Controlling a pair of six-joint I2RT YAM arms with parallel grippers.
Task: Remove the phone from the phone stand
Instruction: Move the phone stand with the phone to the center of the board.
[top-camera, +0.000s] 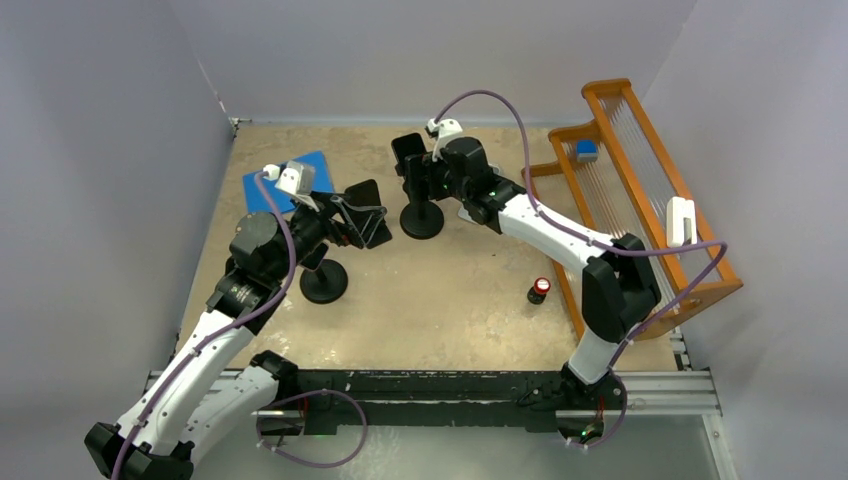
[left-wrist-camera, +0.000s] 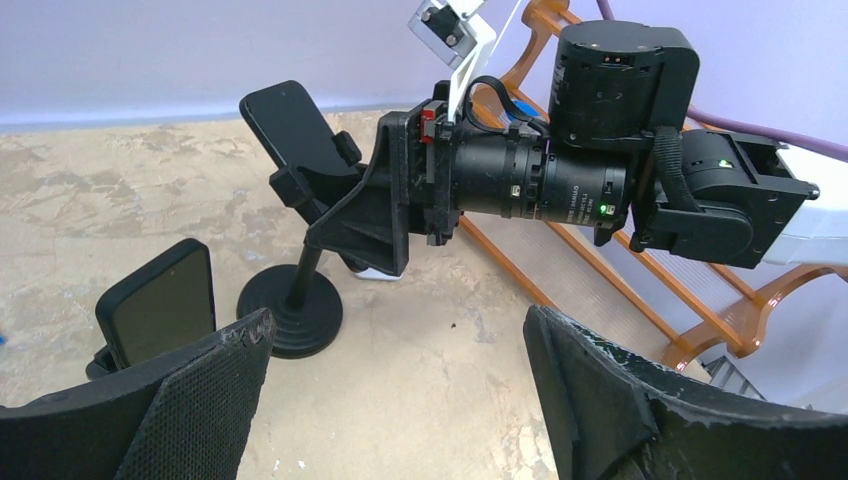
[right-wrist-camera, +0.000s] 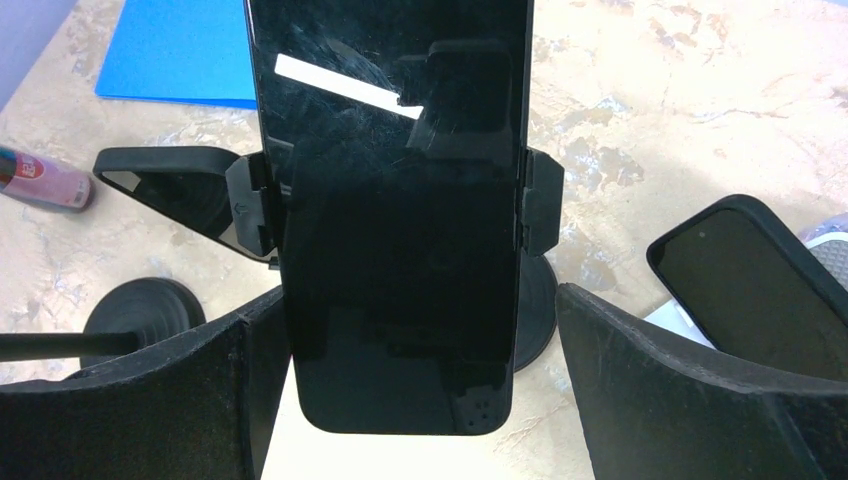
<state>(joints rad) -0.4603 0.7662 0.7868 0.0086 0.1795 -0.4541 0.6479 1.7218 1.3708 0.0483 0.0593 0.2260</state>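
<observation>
starting at six o'clock in the top view, both arms rise from their bases. near four o'clock a small red-capped bottle (top-camera: 540, 290) stands on the table (top-camera: 450, 300). toward eight o'clock a round black base (top-camera: 323, 282) sits partly under the left arm. the left gripper (left-wrist-camera: 398, 325) is released, its fingers spread wide with nothing between them. a second phone (left-wrist-camera: 160, 305) in a dark case stands tilted just beside the finger at the eight o'clock side of the left wrist view.

farther in, just toward twelve o'clock of the table's middle, the phone stand (top-camera: 422, 220) stands upright on its round foot. the phone (right-wrist-camera: 400, 200) sits clamped in it, screen dark, with side clips on both edges. the right gripper (right-wrist-camera: 420, 300) is released too, its fingers wide apart and flanking the phone's lower end. a gap shows on one side, and i cannot tell whether the other finger touches.

beyond, at ten o'clock, lies a blue mat (top-camera: 285, 180). at three o'clock a wooden rack (top-camera: 607, 88) stands along the table's edge.
</observation>
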